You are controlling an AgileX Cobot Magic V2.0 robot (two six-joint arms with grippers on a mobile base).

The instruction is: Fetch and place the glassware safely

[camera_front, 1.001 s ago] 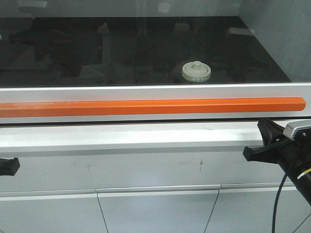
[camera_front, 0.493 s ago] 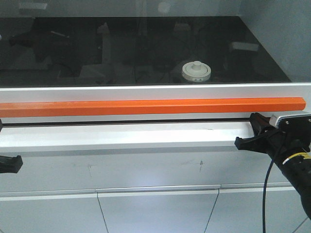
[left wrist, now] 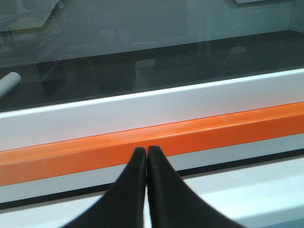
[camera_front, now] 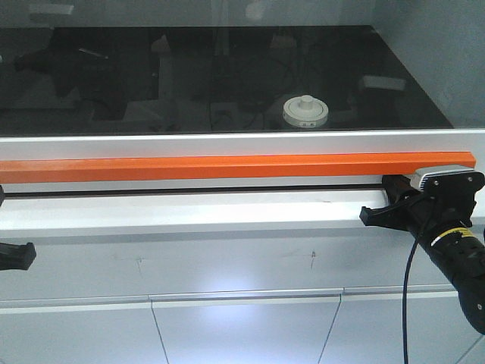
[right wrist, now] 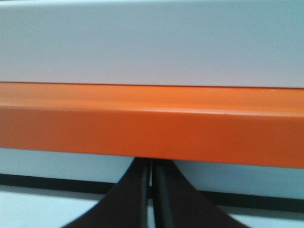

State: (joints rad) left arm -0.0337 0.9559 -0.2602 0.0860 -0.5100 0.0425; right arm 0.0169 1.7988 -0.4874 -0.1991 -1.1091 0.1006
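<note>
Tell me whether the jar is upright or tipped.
Upright: the jar stands with its lid level and knob pointing up.

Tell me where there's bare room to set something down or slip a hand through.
Free: dark worktop either side of the jar, behind glass; white sill under the orange bar. Crowded: sill's right end, at the right gripper. Bar-to-sill gap is only a slit.
</note>
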